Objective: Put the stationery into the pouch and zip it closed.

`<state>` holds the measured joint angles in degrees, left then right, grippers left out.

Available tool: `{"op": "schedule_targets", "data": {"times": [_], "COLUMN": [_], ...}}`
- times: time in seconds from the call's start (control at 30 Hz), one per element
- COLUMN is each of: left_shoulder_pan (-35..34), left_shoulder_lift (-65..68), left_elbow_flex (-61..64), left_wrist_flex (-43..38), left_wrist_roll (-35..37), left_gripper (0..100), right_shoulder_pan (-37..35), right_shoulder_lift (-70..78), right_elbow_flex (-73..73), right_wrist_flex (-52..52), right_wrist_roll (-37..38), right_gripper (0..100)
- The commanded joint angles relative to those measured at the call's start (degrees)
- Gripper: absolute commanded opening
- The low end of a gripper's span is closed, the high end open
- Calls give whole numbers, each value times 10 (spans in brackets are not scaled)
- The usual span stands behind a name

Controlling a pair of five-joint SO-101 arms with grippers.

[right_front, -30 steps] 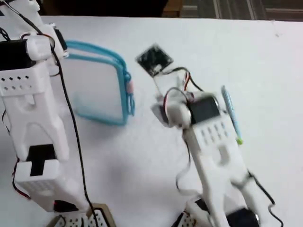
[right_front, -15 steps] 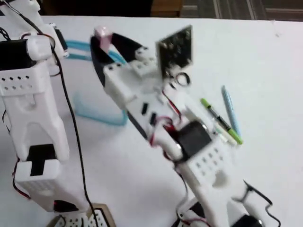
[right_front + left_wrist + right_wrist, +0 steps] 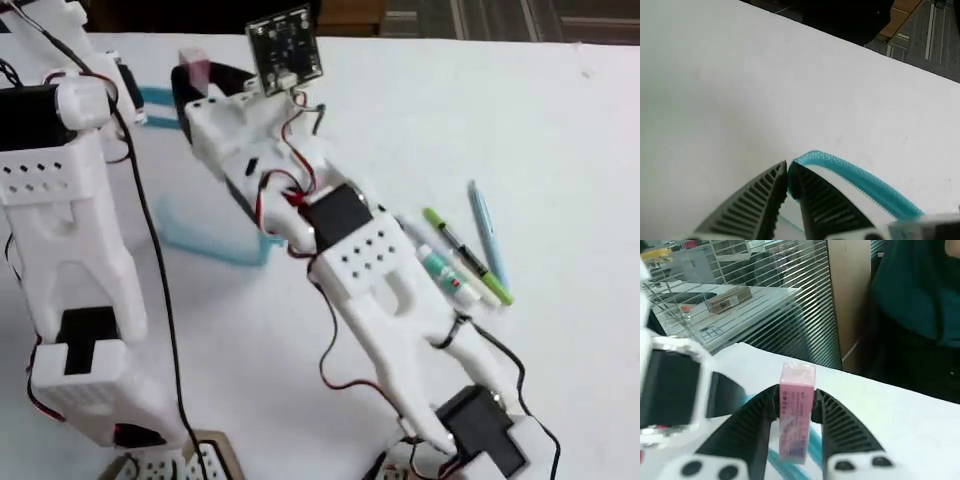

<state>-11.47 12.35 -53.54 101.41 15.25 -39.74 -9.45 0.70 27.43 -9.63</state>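
Stationery is split between the table (image 3: pixel 560 150) and one gripper. The right gripper (image 3: pixel 796 393) holds a pink eraser (image 3: pixel 797 412) upright, its jaws pinching the eraser's two long sides. In the high view this gripper (image 3: pixel 202 82) is raised over the far part of the pouch (image 3: pixel 205 228), with the eraser (image 3: pixel 194 68) sticking up from between the black jaws. The right arm stretches across the pouch and hides much of it.

The pouch is a clear, flat one with a teal zip edge. It lies on the white table between the two arms, nearer the left one. The left gripper (image 3: pixel 788 172) sits low at the pouch's far corner. Its jaws are pressed almost together, and the teal edge (image 3: pixel 850 175) runs out from between their tips — they pinch that rim.

Four more items lie on the table beside the right arm, well apart from the pouch: a white tube with a green label (image 3: pixel 441 273) — tucked just against the arm — a whitish pen next to it, a green pen and a light-blue pen (image 3: pixel 487 235) on the outer side.
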Motion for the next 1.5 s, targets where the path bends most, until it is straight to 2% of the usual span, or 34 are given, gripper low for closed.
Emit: {"op": "schedule_targets", "data": {"times": [0.0,0.23,0.33,0.5,0.57,0.7,0.77,1.13,1.23,1.33,1.47], "left_shoulder_pan": [-3,0,0,-1,-3,-3,-3,-3,-3,-3,-3], "left_shoulder_lift": [-11,-9,-7,-7,-7,-7,-6,-5,-5,-5,-5], "left_elbow_flex": [2,2,2,2,2,2,2,2,2,3,3], "left_wrist_flex": [10,10,10,10,10,10,10,9,9,9,9], "left_wrist_roll": [-9,-8,-8,-8,-8,-8,-7,-7,-7,-8,-8], "left_gripper": [23,23,23,23,23,23,23,23,23,23,23], "right_shoulder_pan": [21,37,5,-47,-48,-48,-49,-46,-18,54,160], "right_shoulder_lift": [0,8,4,-8,-10,-21,-30,-132,-160,-175,-179], "right_elbow_flex": [-22,-9,1,3,1,0,0,-7,-32,-50,-63], "right_wrist_flex": [23,49,95,163,177,185,185,182,185,204,344], "right_wrist_roll": [1,3,6,69,78,80,82,80,81,84,123], "right_gripper": [16,16,16,19,49,199,243,232,161,77,91]}}
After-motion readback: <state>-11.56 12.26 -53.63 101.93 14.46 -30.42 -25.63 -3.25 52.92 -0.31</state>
